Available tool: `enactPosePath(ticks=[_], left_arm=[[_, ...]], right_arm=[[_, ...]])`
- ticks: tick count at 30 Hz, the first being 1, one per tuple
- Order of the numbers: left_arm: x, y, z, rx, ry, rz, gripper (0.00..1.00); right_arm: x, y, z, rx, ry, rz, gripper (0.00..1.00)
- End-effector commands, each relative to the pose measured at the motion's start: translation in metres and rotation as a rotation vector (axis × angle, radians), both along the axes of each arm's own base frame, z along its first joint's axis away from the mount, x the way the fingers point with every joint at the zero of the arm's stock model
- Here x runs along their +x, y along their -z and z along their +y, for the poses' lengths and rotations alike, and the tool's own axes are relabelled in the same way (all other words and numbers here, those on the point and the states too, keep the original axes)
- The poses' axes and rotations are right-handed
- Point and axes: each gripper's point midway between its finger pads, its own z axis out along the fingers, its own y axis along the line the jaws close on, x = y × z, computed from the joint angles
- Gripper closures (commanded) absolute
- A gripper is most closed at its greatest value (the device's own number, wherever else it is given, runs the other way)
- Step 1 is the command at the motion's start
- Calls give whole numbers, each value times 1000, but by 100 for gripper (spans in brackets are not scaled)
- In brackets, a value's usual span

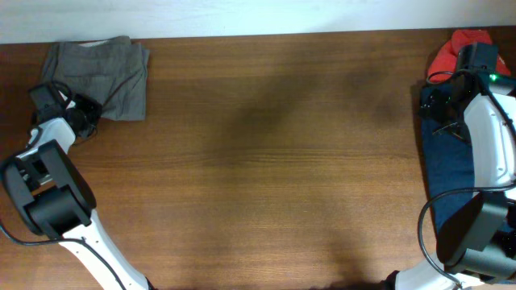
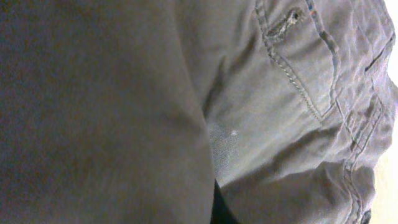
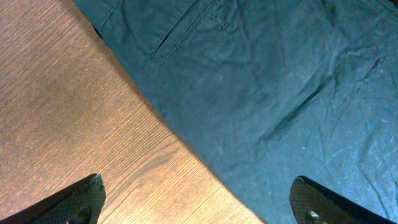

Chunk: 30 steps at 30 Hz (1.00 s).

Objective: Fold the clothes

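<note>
Wood, brown and fine-grained, is making up the table [image 1: 266, 161], which is spreading flat across the whole overhead view. Dark navy trousers [image 1: 447, 173] are lying in a long strip along its right edge; close up, their cloth [image 3: 280, 93] is showing a soft, creased weave with a stitched slit pocket, and their hem is cutting diagonally over the bare wood. Grey trousers [image 1: 101, 72] are sitting folded into a rough rectangle at the far left corner, and their fabric [image 2: 280, 137] is filling the left wrist view with thick cotton, pale double stitching, a pocket corner and a buttonhole. Red cloth [image 1: 455, 50] is bunching in a small heap at the far right corner, just beyond the navy strip. The right gripper [image 3: 199, 208] is hovering over the navy hem with its black fingers [image 3: 81, 199] spread wide and gripping nothing. The left gripper [image 1: 85, 113] is meeting the grey fold's near edge; it is standing shut
</note>
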Motion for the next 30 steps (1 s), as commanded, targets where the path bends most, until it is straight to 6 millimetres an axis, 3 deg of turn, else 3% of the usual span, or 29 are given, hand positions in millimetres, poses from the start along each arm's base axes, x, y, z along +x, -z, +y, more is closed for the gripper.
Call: enactPosePath(ticks=[1, 4, 8, 13, 14, 15, 17, 19, 21, 24, 28, 30], left_arm=[[-22, 47, 22, 71, -10, 89, 98], [-15, 47, 22, 96, 5, 57, 94], [-15, 67, 15, 72, 20, 69, 94], [6, 59, -1, 112, 58, 10, 87], [9, 58, -8, 116, 70, 7, 84], [9, 59, -9, 115, 72, 8, 73], [5, 61, -10, 102, 73, 25, 69], [-3, 62, -9, 55, 79, 41, 39], [-6, 48, -14, -51, 128, -14, 29], [-15, 22, -12, -120, 137, -31, 33], [-46, -12, 13, -45, 25, 87, 38], [-52, -32, 16, -13, 4, 101, 37]], right_arm=[[-1, -6, -4, -15, 12, -11, 2], [-1, -6, -4, -15, 12, -11, 2], [-1, -6, -4, -15, 12, -11, 1], [-1, -6, -4, -15, 12, -11, 2], [-1, -6, -4, -15, 12, -11, 2], [-1, -6, -4, -15, 12, -11, 2], [-1, -6, -4, -15, 12, -11, 2], [-1, -6, -4, -15, 12, -11, 2], [-1, -6, -4, -15, 12, -11, 2], [-1, -6, -4, -15, 12, -11, 2], [-1, -6, -4, -15, 12, -11, 2], [-1, -6, -4, -15, 12, -11, 2]])
